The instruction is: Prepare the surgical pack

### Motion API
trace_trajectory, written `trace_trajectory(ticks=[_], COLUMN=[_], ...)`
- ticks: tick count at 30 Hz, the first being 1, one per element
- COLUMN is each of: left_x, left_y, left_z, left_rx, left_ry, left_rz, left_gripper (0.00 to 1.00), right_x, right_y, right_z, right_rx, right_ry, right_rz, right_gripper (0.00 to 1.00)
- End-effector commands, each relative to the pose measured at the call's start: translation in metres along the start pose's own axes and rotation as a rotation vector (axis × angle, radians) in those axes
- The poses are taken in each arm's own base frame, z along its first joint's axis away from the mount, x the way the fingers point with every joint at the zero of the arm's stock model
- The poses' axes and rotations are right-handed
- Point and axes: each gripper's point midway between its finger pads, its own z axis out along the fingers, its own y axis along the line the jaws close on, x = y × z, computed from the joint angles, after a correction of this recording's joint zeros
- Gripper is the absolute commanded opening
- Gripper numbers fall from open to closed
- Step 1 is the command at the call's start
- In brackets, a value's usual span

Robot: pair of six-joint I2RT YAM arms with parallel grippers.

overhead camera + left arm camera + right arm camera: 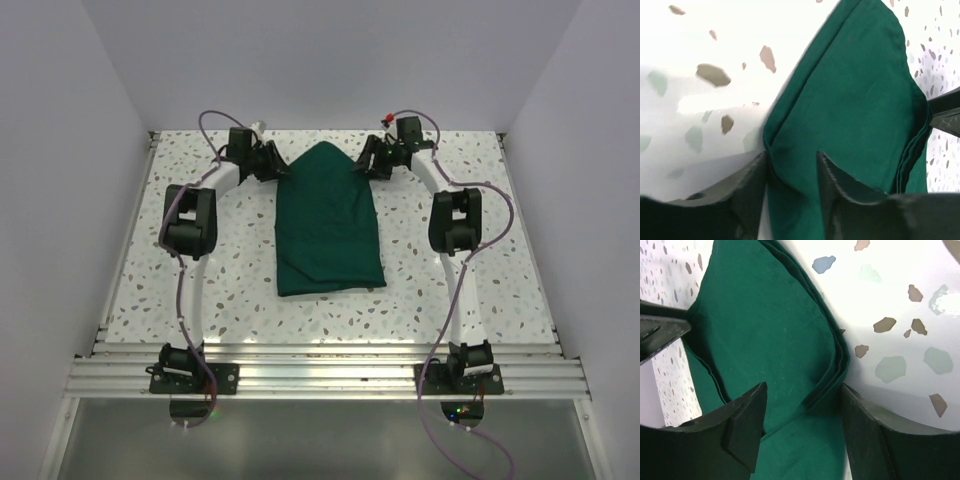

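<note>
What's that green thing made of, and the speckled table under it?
The green sheet looks like woven cloth, matte: it creases and stacks in layered edges. The table looks like glossy speckled stone or laminate; it mirrors light.

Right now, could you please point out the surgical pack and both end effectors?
surgical pack [328,225]: top view, middle of the cloth.
left end effector [792,157]: left wrist view, between its fingertips.
right end effector [804,387]: right wrist view, between its fingertips.
</note>
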Motion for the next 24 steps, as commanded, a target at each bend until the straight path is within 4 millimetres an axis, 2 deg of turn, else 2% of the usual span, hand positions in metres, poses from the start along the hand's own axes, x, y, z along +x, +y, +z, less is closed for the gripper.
trace_trajectory(ticks=[1,2,3,4,6,7,9,10,11,12,13,15,16,18,19,21,23,24], left_x=[0.013,0.013,0.013,0.010,0.005,-0.005,-0.016,-0.026,-0.031,-0.039,-0.041,-0.043,-0.042,-0.039,-0.037,-0.030,-0.014,0.001], left_y=[0.005,0.003,0.000,-0.006,-0.013,-0.022,-0.036,-0.048,-0.055,-0.066,-0.073,-0.081,-0.091,-0.104,-0.108,-0.113,-0.118,-0.122], left_z=[0.021,0.023,0.025,0.025,0.022,0.014,0.001,-0.013,-0.020,-0.033,-0.041,-0.053,-0.065,-0.086,-0.093,-0.106,-0.124,-0.137], left_rx=[0.058,0.076,0.096,0.122,0.140,0.151,0.173,0.190,0.197,0.210,0.224,0.232,0.245,0.261,0.264,0.259,0.248,0.248], left_ry=[0.060,0.069,0.079,0.086,0.086,0.067,0.037,0.010,-0.001,-0.015,-0.013,-0.009,-0.001,0.001,0.003,0.011,0.039,0.054], left_rz=[-0.058,-0.069,-0.075,-0.076,-0.083,-0.073,-0.061,-0.045,-0.037,-0.026,-0.022,-0.013,-0.012,-0.005,-0.002,0.018,0.017,0.019], left_gripper=[0.45,0.39,0.25,0.16,0.00,0.00,0.00,0.00,0.00,0.00,0.00,0.00,0.00,0.00,0.00,0.00,0.00,0.00], right_x=[0.031,0.029,0.027,0.024,0.011,0.005,-0.011,-0.016,-0.022,-0.029,-0.031,-0.030,-0.032,-0.023,-0.024,-0.007,0.004,0.010], right_y=[-0.015,-0.011,-0.008,-0.005,0.005,0.011,0.028,0.036,0.042,0.056,0.063,0.071,0.083,0.086,0.100,0.095,0.100,0.102], right_z=[0.023,0.022,0.023,0.021,0.012,0.009,-0.005,-0.011,-0.018,-0.030,-0.036,-0.046,-0.059,-0.070,-0.085,-0.093,-0.109,-0.115], right_rx=[0.025,0.014,0.008,0.001,-0.013,-0.024,-0.066,-0.083,-0.101,-0.133,-0.141,-0.153,-0.166,-0.151,-0.169,-0.135,-0.107,-0.102], right_ry=[0.087,0.082,0.079,0.075,0.048,0.038,0.004,-0.005,-0.013,-0.024,-0.028,-0.021,-0.026,0.003,-0.002,0.042,0.056,0.069], right_rz=[0.063,0.061,0.065,0.067,0.064,0.071,0.074,0.107,0.124,0.140,0.144,0.159,0.151,0.166,0.152,0.174,0.179,0.188], right_gripper=[0.61,0.59,0.57,0.54,0.44,0.40,0.23,0.19,0.09,0.05,0.00,0.00,0.00,0.00,0.00,0.00,0.00,0.00])
